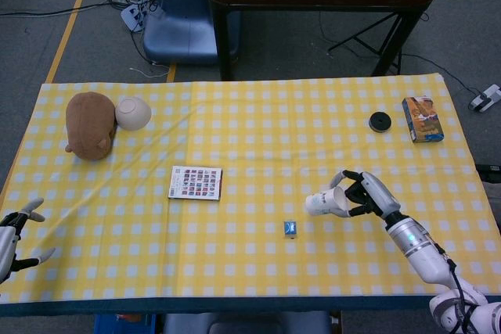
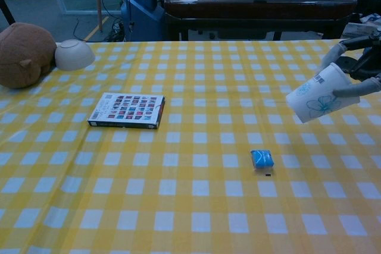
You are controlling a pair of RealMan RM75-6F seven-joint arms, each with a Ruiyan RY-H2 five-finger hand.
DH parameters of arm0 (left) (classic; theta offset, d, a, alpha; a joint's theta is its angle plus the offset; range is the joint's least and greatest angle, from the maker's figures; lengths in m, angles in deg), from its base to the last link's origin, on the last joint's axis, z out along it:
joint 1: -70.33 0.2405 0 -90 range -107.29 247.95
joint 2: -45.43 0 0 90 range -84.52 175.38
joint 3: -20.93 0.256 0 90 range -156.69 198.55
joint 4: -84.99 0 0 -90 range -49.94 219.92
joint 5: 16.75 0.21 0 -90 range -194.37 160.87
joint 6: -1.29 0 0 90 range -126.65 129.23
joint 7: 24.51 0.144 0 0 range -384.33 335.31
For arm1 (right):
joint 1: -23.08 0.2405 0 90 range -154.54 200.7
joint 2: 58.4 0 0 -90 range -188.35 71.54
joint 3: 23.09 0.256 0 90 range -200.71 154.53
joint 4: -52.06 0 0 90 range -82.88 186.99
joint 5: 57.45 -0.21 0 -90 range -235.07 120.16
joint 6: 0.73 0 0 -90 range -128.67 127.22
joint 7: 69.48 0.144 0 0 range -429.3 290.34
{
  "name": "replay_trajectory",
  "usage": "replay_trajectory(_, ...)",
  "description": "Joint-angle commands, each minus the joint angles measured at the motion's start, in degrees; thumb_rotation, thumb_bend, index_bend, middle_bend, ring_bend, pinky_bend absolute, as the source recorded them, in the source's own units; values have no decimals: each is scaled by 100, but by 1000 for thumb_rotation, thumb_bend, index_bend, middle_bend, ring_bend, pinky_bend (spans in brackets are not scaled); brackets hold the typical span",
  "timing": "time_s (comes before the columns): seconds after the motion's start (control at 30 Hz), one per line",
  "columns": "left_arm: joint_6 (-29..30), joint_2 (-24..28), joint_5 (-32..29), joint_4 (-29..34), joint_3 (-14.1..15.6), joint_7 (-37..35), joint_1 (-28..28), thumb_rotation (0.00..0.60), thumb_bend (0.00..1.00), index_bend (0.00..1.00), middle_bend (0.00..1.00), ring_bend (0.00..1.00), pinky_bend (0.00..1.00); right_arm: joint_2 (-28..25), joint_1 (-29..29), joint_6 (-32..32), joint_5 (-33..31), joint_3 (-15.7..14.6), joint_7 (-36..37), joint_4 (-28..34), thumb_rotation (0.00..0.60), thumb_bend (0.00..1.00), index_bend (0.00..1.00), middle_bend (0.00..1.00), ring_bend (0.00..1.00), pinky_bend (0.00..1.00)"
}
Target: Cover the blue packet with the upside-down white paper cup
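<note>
The small blue packet lies flat on the yellow checked tablecloth, near the front middle. My right hand grips the white paper cup, lifted above the table and tilted on its side, right of and behind the packet. The cup has a blue flower print, and its base points toward the packet side. My left hand hangs off the table's left front corner, fingers apart and holding nothing; the chest view does not show it.
A book lies left of centre. A brown plush toy and a white bowl sit at the back left. A black disc and a boxed item are at the back right.
</note>
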Motion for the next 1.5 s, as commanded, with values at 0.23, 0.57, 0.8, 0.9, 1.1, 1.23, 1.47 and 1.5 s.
replay_trajectory(0.23, -14, 3, 0, 7, 5, 2, -7, 600, 129, 166, 387, 295, 503, -129, -6, -38, 431, -182, 384, -336, 600, 0, 0, 986, 942, 1000)
replay_trajectory(0.57, 4, 22, 2, 19, 0, -34, -3, 600, 129, 166, 387, 295, 503, -400, -60, -399, -84, 45, -2306, 424, 600, 0, 180, 983, 937, 1000)
replay_trajectory(0.8, 12, 38, 11, 23, 2, -72, 0, 600, 129, 166, 387, 295, 503, -421, 264, -335, -1024, 164, -5931, 1081, 600, 0, 210, 983, 937, 1000)
replay_trajectory(0.9, 23, 48, 9, 22, -2, -97, 5, 600, 129, 166, 387, 295, 503, -313, 448, -355, -1438, 210, -7024, 1269, 600, 0, 210, 983, 938, 1000)
replay_trajectory(1.1, 27, 66, -18, 12, -15, -147, 11, 600, 129, 166, 387, 295, 503, -63, 881, -264, -2075, 233, -8472, 1306, 600, 0, 210, 984, 937, 1000)
replay_trajectory(1.23, 25, 75, -39, 2, -25, -181, 13, 600, 129, 166, 387, 295, 503, 76, 1165, -100, -2395, 160, -9115, 1250, 600, 0, 210, 984, 937, 1000)
replay_trajectory(1.47, 14, 94, -76, -12, -40, -244, 17, 600, 129, 166, 387, 295, 502, 315, 1474, 70, -2605, -27, -9613, 1108, 600, 0, 224, 984, 937, 1000)
replay_trajectory(1.5, 14, 97, -79, -15, -41, -253, 19, 600, 129, 166, 387, 295, 503, 352, 1502, 86, -2626, -59, -9641, 1080, 600, 0, 227, 984, 937, 1000)
